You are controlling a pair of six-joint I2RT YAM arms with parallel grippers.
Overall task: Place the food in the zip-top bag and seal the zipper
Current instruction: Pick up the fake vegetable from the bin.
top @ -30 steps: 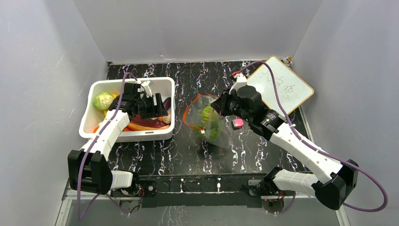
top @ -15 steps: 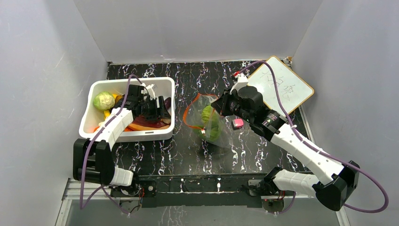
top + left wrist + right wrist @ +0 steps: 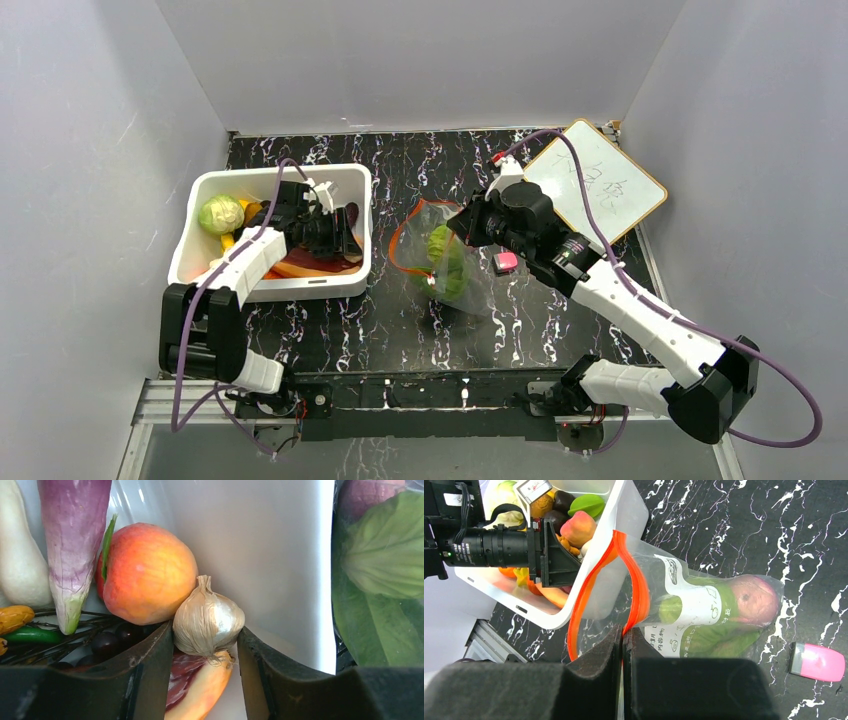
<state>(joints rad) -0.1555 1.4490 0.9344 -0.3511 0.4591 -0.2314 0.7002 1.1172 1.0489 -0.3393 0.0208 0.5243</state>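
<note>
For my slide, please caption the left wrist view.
Left hand pinches a garlic bulb beside a peach in the white bin.

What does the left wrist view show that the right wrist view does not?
Only left wrist: the pale garlic bulb touching both left jaws. Only right wrist: a small pink block, and the shut right jaws pinching the clear zip-top bag at its red-orange zipper strip. Both: the white plastic bin and the green leaf inside the bag.
</note>
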